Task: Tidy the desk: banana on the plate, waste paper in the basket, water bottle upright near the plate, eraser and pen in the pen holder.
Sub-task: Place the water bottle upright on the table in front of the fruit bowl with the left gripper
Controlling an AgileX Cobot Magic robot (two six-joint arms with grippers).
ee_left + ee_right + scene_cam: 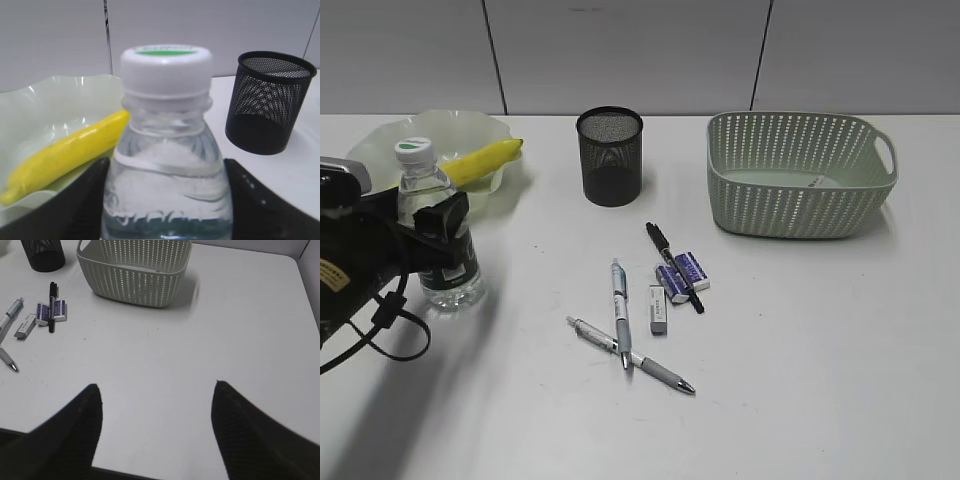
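The water bottle (420,172) stands upright on the desk (800,350) just in front of the plate (450,125). My left gripper (435,228) is shut on its shoulder; in the left wrist view both fingers (165,172) touch the bottle (167,120). The banana (482,161) lies on the plate (60,95), also seen in the left wrist view (65,152). The pen holder (610,157) stands at the back middle. Three erasers (691,270), a black pen (673,266) and two grey pens (620,312) lie loose mid-desk. A small dark-marked scrap (813,182) lies in the basket (800,215). My right gripper (155,390) is open and empty above bare desk.
The right wrist view shows the basket (135,285), pen holder (44,255), erasers (59,310) and black pen (51,307) at its far left, and the desk's near edge below the fingers. A grey wall runs behind the desk.
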